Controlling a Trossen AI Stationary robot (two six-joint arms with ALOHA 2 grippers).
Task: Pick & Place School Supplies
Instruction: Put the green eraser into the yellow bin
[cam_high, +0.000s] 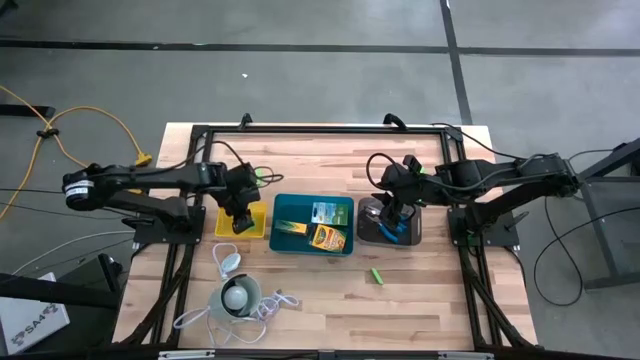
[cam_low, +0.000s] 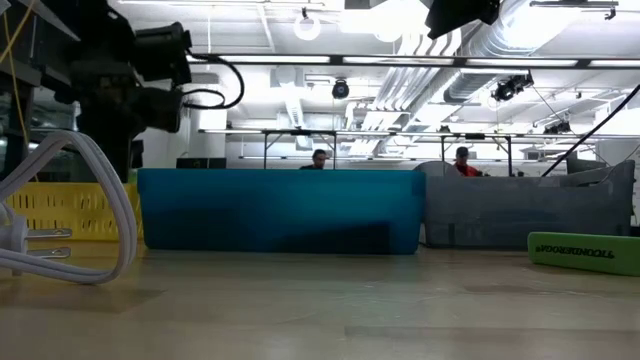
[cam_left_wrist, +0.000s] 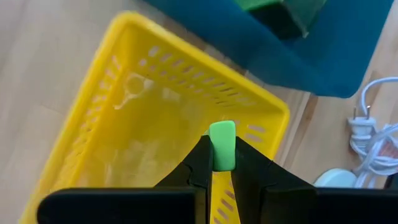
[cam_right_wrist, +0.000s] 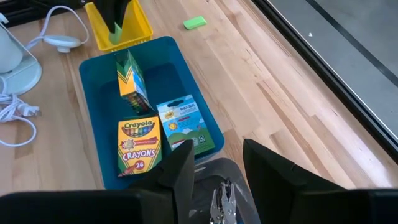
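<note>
My left claw (cam_left_wrist: 222, 163) is clenched on a small lime-green block (cam_left_wrist: 222, 145), which stands out between the two dark fingers with its long axis pointing away from the wrist. Directly under it is the yellow tray (cam_left_wrist: 93, 106), so the coming move, as I judge, is only a release straight down; the block is already inside the line of the tray's walls. The tray is thin plastic with rows of small slots in its sides and a smooth floor, light enough to slide if I touch it.

My right claw (cam_right_wrist: 217, 167) hangs over the dark grey tray (cam_high: 410, 236), on the far side of the teal tray (cam_right_wrist: 93, 68) from the yellow one. Its fingers stand apart, and I cannot see that they grasp anything. Below them lies a metal scissor-like tool (cam_right_wrist: 221, 200), shiny and hard.

In the teal tray lie two cardboard crayon boxes (cam_right_wrist: 138, 147) and a flat green-and-white pack (cam_right_wrist: 186, 124). Two more green blocks lie loose on the wooden tabletop (cam_high: 440, 300), one behind the yellow tray and one near the dark grey tray, so my right arm is nearer to the latter.
</note>
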